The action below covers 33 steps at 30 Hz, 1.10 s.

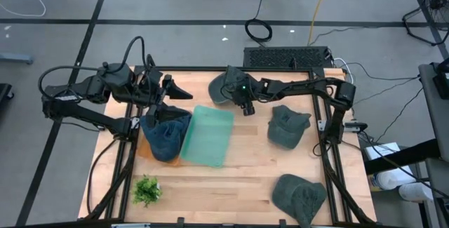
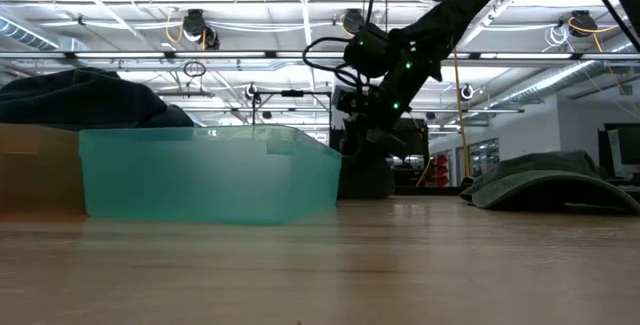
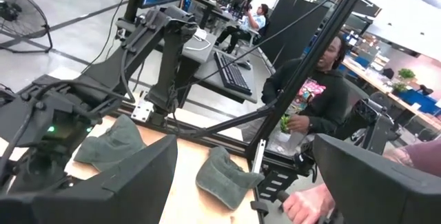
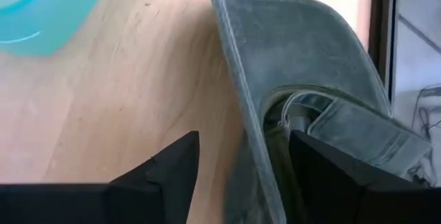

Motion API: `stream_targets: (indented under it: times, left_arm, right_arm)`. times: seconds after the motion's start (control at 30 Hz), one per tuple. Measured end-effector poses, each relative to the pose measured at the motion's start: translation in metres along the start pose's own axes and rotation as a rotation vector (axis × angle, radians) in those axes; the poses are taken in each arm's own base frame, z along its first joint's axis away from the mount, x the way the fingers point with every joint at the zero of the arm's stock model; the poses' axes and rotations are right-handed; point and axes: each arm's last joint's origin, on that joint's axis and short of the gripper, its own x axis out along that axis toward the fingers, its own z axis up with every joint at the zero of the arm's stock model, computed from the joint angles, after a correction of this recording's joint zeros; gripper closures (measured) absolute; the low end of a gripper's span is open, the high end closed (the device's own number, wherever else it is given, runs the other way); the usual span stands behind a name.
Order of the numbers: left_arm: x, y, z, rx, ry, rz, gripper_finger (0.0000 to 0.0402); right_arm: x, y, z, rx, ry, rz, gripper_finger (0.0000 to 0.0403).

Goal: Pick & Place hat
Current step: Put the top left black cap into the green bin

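Observation:
A grey-green hat point(image 1: 223, 88) lies on the wooden table near its far edge. My right gripper point(image 1: 246, 107) slants down over the hat's near-right side and is open. In the right wrist view its two dark fingers point(image 4: 172, 172) stand on either side of the hat's rim point(image 4: 242, 93), one over bare wood and one over the hat's strap side. I see no touch. Two more grey-green hats point(image 1: 287, 126) point(image 1: 298, 196) lie on the table's right half. My left gripper point(image 1: 177, 95) hangs open and level above the table's far left, with nothing between its fingers.
A teal bin point(image 1: 207, 135) stands left of centre. Beside it a brown box point(image 1: 144, 147) holds dark blue hats point(image 1: 165, 133). A small green plant point(image 1: 146, 189) sits near the front left corner. Black frame rails point(image 1: 326, 151) run along the table's sides. People show beyond the table.

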Motion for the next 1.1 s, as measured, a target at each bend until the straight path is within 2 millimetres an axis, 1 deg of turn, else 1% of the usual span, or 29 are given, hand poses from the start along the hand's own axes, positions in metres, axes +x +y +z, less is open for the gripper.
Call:
stream_targets:
  times: [0.13,0.23,0.33,0.47,0.5,0.63,0.7,0.8,0.97,1.1]
  left_arm:
    - [0.000,0.000,0.000,0.005,0.000,0.000,0.0052]
    - [0.000,0.000,0.000,0.009,0.001,0.000,0.0052]
    - [0.000,0.000,0.000,0.010,0.001,0.000,0.0052]
    - [0.000,0.000,0.000,0.011,0.001,0.000,0.0052]
    - [0.000,0.000,0.000,0.011,0.002,0.000,0.0053]
    - [0.000,0.000,0.000,0.011,0.001,0.000,0.0053]
    - [0.000,0.000,0.000,0.015,0.001,0.000,0.0052]
    - [0.000,0.000,0.000,0.025,-0.001,0.000,0.0052]
    - [0.000,0.000,0.004,0.041,-0.049,0.023,0.0053]
    - [0.000,-0.001,0.008,0.109,-0.105,0.044,0.0052]
  right_arm:
    - [0.003,-0.001,0.000,-0.007,-0.009,-0.013,0.0219]
    - [0.003,-0.003,-0.002,-0.003,-0.001,-0.018,0.0254]
    - [0.003,-0.005,-0.005,-0.001,0.005,-0.022,0.0303]
    - [0.003,-0.006,-0.005,-0.013,0.010,-0.022,0.0382]
    - [0.003,-0.006,-0.006,-0.013,0.011,-0.021,0.0391]
    - [0.002,-0.006,-0.007,0.060,0.057,-0.066,0.0398]
    - [-0.006,-0.008,-0.007,0.106,0.087,-0.082,0.0399]
    - [-0.028,-0.016,0.000,0.157,0.043,-0.125,0.0400]
    - [-0.081,-0.027,0.017,0.179,-0.081,-0.205,0.0401]
    - [-0.126,-0.028,0.028,0.179,-0.180,-0.248,0.0402]
